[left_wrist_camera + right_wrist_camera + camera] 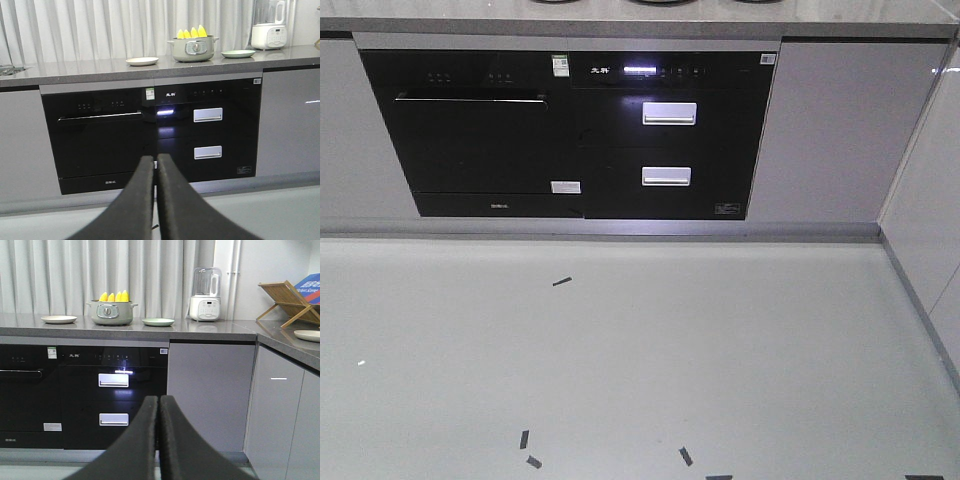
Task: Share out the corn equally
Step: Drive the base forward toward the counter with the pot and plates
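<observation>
Nearest, the left pincer (154, 161) and right pincer (159, 400) are each pressed together and hold nothing. Far back on the counter (75, 71), the corn (191, 33) stands in a grey pot (194, 50) between a cream plate (142, 61) and a green plate (238, 53). The cobs stand upright, long axis vertical, tapered ends up, packed close. A pinch may catch two or tip the pot, and a round cob could roll off a shallow plate.
</observation>
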Controlling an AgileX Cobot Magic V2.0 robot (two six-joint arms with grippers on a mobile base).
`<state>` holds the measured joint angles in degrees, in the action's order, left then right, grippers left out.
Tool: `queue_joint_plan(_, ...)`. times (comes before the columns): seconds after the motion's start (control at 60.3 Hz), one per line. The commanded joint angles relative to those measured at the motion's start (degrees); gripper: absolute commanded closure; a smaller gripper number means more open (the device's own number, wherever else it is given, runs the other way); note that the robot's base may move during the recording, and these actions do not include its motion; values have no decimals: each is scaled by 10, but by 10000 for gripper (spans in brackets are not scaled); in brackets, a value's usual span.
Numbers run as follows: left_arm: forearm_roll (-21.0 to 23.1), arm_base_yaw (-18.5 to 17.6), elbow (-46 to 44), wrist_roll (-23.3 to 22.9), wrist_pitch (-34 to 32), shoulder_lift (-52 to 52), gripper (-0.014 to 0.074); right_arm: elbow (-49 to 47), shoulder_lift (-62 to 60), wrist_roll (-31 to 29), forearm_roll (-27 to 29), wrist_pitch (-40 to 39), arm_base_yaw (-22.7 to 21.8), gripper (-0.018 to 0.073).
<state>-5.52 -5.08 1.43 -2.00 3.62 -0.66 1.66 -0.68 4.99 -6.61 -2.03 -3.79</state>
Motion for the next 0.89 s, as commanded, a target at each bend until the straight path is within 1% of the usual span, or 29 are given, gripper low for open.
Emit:
queue_joint_plan(0.0, 5, 0, 6, -3, -42, -8, 603, 6, -4, -2, -6, -45, -1, 569)
queue_joint_plan(0.878, 5, 0, 6, -3, -42, -8, 603, 6, -4, -2, -6, -45, -1, 569)
